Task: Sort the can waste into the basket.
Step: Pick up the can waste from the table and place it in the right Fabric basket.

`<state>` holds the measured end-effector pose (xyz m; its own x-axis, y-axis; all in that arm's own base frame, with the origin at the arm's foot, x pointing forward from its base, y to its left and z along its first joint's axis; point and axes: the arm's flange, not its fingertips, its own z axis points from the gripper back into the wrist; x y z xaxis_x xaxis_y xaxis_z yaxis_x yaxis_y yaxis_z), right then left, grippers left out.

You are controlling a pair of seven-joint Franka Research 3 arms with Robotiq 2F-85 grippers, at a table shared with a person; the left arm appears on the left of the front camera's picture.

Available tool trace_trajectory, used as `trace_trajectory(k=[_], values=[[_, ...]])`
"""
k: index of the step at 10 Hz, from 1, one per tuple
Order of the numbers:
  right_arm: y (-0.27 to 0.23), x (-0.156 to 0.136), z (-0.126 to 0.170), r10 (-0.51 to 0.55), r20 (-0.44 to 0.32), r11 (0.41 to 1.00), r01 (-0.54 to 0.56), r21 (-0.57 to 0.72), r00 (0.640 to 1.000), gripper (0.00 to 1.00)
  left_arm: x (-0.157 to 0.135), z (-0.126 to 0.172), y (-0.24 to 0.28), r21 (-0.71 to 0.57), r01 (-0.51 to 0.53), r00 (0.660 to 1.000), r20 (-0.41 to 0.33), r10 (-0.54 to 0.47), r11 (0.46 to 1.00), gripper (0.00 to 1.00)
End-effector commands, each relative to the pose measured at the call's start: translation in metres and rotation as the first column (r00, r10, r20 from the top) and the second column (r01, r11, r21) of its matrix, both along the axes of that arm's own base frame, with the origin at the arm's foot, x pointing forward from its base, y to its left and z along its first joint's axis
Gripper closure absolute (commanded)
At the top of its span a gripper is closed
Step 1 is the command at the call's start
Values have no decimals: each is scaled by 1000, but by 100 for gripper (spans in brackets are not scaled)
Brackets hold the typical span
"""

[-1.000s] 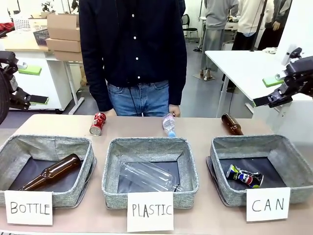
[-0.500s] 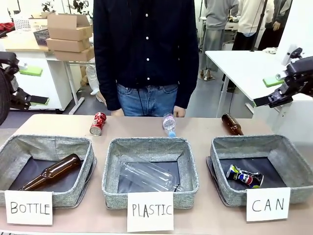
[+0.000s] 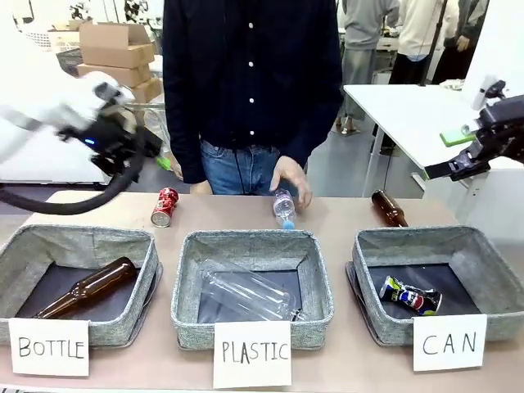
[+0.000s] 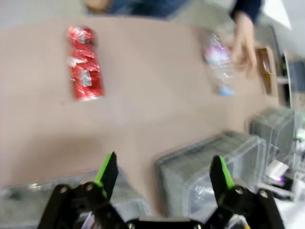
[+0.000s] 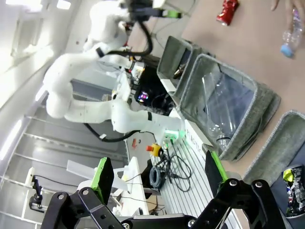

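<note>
At far left the left gripper (image 3: 161, 160) hangs blurred above the table's (image 3: 344, 214) back edge, and the left wrist view shows its green-padded fingers spread wide with nothing between them. Below it, the basket carded "BOTTLE" (image 3: 78, 237) holds a brown glass bottle (image 3: 86, 288). The red can (image 3: 164, 206) lies on the bare table behind that basket, free of any grip. The middle basket, carded "PLASTIC" (image 3: 250, 241), holds a clear bottle (image 3: 250, 296). Behind it the person's hand (image 3: 293, 178) rests at a small plastic bottle (image 3: 282, 207). Another brown bottle (image 3: 389, 207) lies farther right on the table. The basket carded "CAN" (image 3: 426, 237) holds the dark can (image 3: 409, 295) on its dark lining. The right gripper (image 3: 450, 153) hangs high at far right, its fingers spread and empty.
</note>
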<state>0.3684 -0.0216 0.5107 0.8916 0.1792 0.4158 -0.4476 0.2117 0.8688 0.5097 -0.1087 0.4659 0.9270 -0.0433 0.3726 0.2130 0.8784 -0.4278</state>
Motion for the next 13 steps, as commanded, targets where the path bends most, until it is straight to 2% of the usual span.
trace_trajectory(k=[1, 3, 4, 5, 7, 9, 10, 11, 13], values=[[-1, -1, 0, 8, 29, 1000, -8, -4, 1000, 0, 49, -12, -3, 237, -38, 995, -82, 58, 971, 0], [-1, -1, 0, 8, 29, 1000, -8, -4, 1000, 0, 76, -37, -15, 282, -51, 991, -107, 84, 958, 0], [-1, -1, 0, 8, 29, 1000, -8, -4, 1000, 0, 88, -56, -19, 238, -161, 978, -88, 186, 958, 0], [-1, -1, 0, 8, 29, 1000, -8, -4, 1000, 0, 62, -52, -2, 271, -40, 997, -55, 57, 962, 0], [-1, -1, 0, 8, 29, 1000, -8, -4, 1000, 0, 62, -52, -2, 271, -40, 997, -55, 57, 962, 0], [-1, -1, 0, 8, 29, 1000, -8, -4, 1000, 0, 96, -77, -12, 310, -93, 984, -115, 134, 946, 0], [-1, -1, 0, 8, 29, 1000, -8, -4, 1000, 0, 112, -92, -19, 328, -77, 983, -134, 127, 942, 0], [-1, -1, 0, 8, 29, 1000, -8, -4, 1000, 0, 124, -106, -29, 339, -120, 982, -96, 161, 933, 0], [-1, -1, 0, 8, 29, 1000, -8, -4, 1000, 0, 147, -133, -42, 371, -109, 976, -135, 170, 922, 0]])
